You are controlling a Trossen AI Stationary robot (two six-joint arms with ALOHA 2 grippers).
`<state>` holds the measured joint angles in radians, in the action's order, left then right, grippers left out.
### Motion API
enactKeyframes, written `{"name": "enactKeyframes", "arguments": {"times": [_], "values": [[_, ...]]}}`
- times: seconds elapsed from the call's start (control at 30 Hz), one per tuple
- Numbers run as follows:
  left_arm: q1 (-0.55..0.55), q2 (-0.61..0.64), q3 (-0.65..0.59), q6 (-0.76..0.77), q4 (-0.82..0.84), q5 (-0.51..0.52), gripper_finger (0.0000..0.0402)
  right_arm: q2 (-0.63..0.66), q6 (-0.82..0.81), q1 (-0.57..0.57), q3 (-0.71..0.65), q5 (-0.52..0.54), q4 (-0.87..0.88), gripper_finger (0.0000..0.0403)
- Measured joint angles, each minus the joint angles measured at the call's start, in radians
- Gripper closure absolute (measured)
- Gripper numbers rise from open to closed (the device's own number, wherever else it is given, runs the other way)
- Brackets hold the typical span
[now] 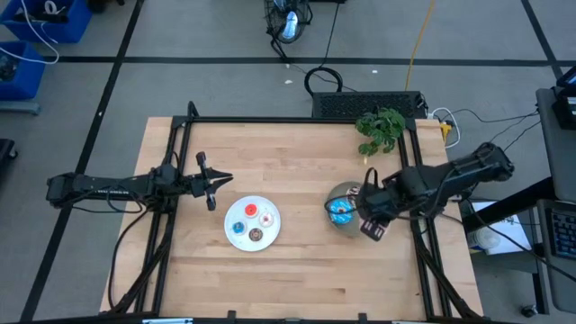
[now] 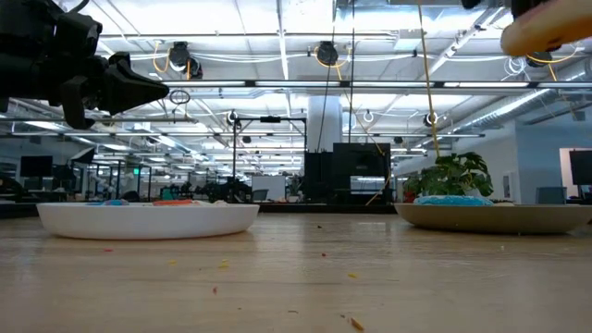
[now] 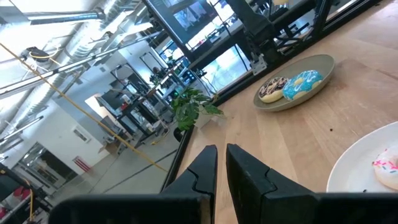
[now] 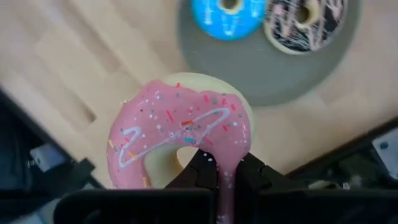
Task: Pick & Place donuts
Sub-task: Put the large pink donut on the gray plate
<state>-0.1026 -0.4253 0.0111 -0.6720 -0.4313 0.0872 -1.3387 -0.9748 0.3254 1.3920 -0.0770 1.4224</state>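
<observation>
We see the right gripper (image 4: 219,169) hanging above the table beside the grey plate (image 1: 335,221), its 2 fingers pinched on the rim of the large pink donut (image 4: 180,137), which is lifted clear of the wood. In the right wrist view that pink ring, with white drizzle and coloured sprinkles, fills the foreground, and below it the grey plate (image 4: 311,68) carries 2 more large donuts lying side by side and touching: the blue donut (image 4: 227,15) and the brown sprinkled donut (image 4: 305,22). From above, the blue donut (image 1: 340,211) shows on the grey plate, partly under the right arm. The left gripper (image 1: 219,181) waits in the air just beyond the white plate (image 1: 236,214), its fingers (image 3: 245,171) drawn close with only a narrow slit between them and nothing held. On the white plate we count 4 tiny donuts: the red donut (image 1: 250,211), the tiny blue donut (image 1: 238,227), the pink-white donut (image 1: 266,218) and the tiny brown donut (image 1: 256,236). The 2 plates sit well apart on the wooden table (image 1: 297,279), and a small green plant (image 1: 381,129) stands at the far edge.
</observation>
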Motion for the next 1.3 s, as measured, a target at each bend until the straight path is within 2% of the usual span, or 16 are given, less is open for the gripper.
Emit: {"name": "enactKeyframes", "arguments": {"times": [0.1, 0.27, 0.37, 0.53, 0.77, 1.3], "values": [[0.000, 0.000, 0.000, 0.000, 0.000, 0.000, 0.0360, -0.007, -0.018, -0.050, -0.049, -0.017, 0.000, 0.0396], [0.000, 0.000, 0.000, 0.000, 0.000, 0.000, 0.0360, -0.035, 0.043, -0.134, -0.203, -0.168, -0.056, 0.0396], [0.000, 0.000, 0.000, 0.000, 0.000, 0.000, 0.0360, -0.044, 0.097, -0.176, -0.302, -0.219, -0.122, 0.0396], [0.000, 0.000, 0.000, -0.001, 0.000, 0.000, 0.0360, -0.044, 0.170, -0.250, -0.416, -0.239, -0.245, 0.0395], [0.000, 0.000, 0.000, -0.005, 0.000, 0.000, 0.0360, -0.044, 0.232, -0.339, -0.503, -0.267, -0.357, 0.0395], [0.000, 0.000, 0.000, -0.005, 0.000, 0.000, 0.0360, -0.044, 0.235, -0.402, -0.598, -0.262, -0.468, 0.0395]]}}
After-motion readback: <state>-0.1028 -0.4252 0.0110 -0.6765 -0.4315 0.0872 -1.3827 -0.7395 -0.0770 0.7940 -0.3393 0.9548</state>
